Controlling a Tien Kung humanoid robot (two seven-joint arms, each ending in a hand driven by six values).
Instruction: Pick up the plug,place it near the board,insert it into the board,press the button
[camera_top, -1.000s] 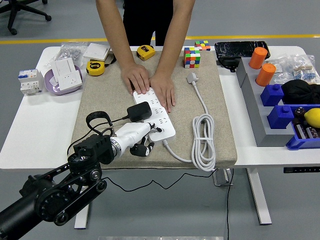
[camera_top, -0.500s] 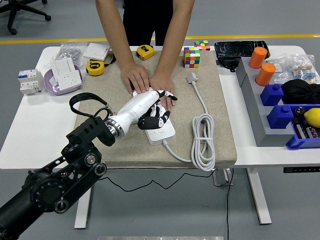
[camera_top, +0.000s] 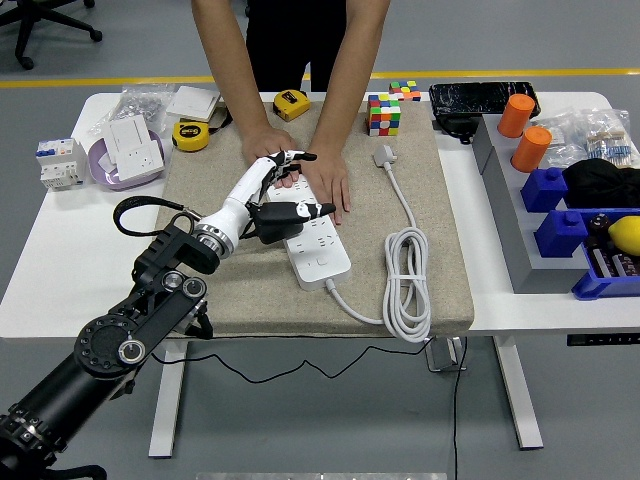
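While a person's two hands (camera_top: 300, 170) pressed flat on the far end of the white power strip (camera_top: 312, 238), the robot's left hand (camera_top: 272, 190) reached over that same end, fingers spread wide and holding nothing. The black plug (camera_top: 274, 222) sat at the strip's left edge, just under the robot's thumb; whether it was seated in a socket could not be told. The strip lay on a beige mat (camera_top: 420, 290) on the counter (camera_top: 70, 280), its white cable (camera_top: 405, 285) coiled to the right.
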